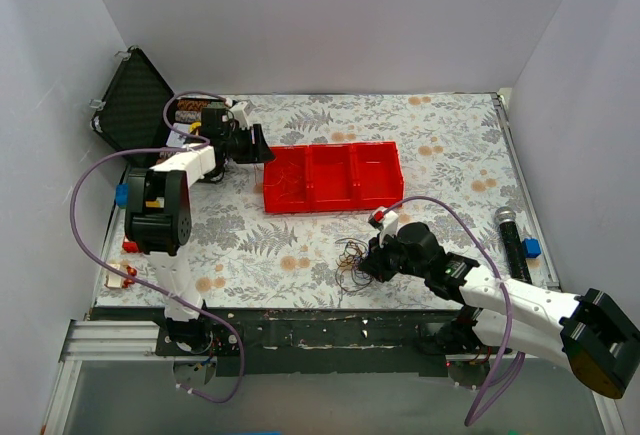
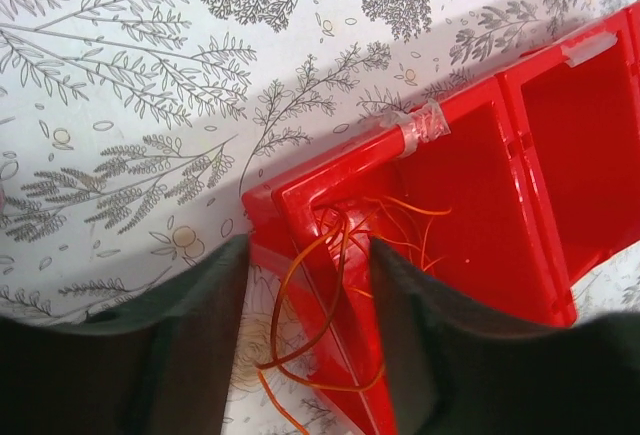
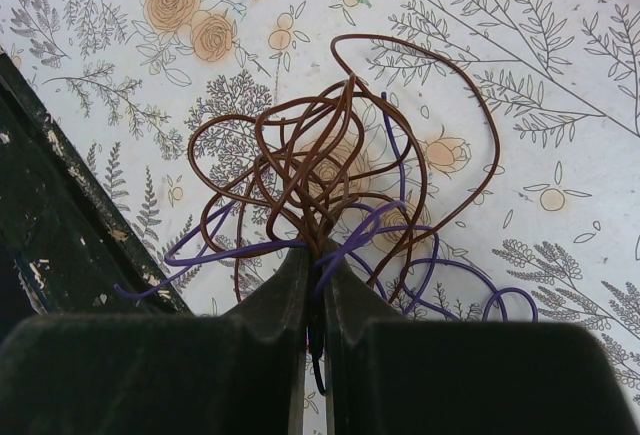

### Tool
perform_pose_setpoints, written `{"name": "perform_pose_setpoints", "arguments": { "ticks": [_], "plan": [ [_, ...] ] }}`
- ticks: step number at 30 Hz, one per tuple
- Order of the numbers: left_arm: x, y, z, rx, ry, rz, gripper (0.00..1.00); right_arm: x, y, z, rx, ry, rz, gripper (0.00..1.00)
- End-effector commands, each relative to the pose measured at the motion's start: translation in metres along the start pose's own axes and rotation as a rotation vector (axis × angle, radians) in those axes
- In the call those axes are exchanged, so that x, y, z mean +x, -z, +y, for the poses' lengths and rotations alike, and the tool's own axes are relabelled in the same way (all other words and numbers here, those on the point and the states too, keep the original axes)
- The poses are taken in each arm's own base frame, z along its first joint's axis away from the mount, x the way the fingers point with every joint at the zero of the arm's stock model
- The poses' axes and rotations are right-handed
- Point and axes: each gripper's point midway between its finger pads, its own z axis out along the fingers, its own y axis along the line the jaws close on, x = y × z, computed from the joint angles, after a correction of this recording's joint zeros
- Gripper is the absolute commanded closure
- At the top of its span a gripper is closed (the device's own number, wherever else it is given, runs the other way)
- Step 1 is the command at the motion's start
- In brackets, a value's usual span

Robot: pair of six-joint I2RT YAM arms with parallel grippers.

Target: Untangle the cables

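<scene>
Floral table (image 1: 450, 145): right fingers (image 3: 265, 335) pinched tight on brown and purple cables (image 3: 318, 205) at 6 o'clock. Left fingers (image 2: 190, 345) spread, orange cables (image 2: 344, 253) loose between them.

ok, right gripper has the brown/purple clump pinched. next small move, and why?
Probably raise the right gripper slightly. It is shut on the cables where brown and purple loops cross, and they lie on the table, so a small lift may let the loops hang apart.

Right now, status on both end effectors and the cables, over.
Left end effector open, straddling orange cables draped over red bin corner. Right end effector shut on brown-purple clump near table edge. Obstruction: bin wall.
</scene>
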Motion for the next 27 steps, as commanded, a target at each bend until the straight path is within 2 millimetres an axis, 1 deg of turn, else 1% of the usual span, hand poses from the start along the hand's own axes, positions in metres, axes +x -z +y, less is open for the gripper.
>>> {"name": "perform_pose_setpoints", "arguments": {
  "ticks": [1,2,3,10,16,19,21,23,25,27],
  "plan": [
    [-0.027,0.032,-0.016,-0.015,-0.053,-0.067,0.43,-0.020,-0.001,0.005,-0.017,0.016,-0.064,0.96],
    [-0.024,0.035,-0.017,-0.014,-0.055,-0.063,0.39,-0.019,-0.001,0.005,-0.018,0.017,-0.062,0.96],
    [-0.024,0.038,-0.020,-0.012,-0.063,-0.067,0.39,-0.020,-0.001,0.005,-0.018,0.018,-0.065,0.96],
    [-0.023,0.052,-0.026,-0.014,-0.059,-0.055,0.41,-0.019,-0.002,0.006,-0.022,0.017,-0.054,0.98],
    [-0.015,0.055,-0.024,-0.025,-0.057,-0.039,0.44,-0.019,-0.001,0.006,-0.023,0.016,-0.060,0.98],
    [-0.013,0.055,-0.019,-0.052,-0.069,-0.037,0.45,-0.019,-0.001,0.006,-0.022,0.016,-0.059,0.98],
    [-0.014,0.055,-0.010,-0.091,-0.090,-0.044,0.45,-0.020,-0.001,0.006,-0.025,0.017,-0.061,0.98],
    [-0.023,0.058,0.004,-0.131,-0.090,-0.078,0.43,-0.019,-0.001,0.007,-0.026,0.019,-0.062,0.98],
    [-0.032,0.060,0.011,-0.128,-0.070,-0.098,0.41,-0.019,-0.001,0.006,-0.027,0.019,-0.062,0.98],
    [-0.036,0.060,0.012,-0.113,-0.070,-0.101,0.41,-0.019,-0.001,0.007,-0.030,0.019,-0.063,0.98]
  ]
}}
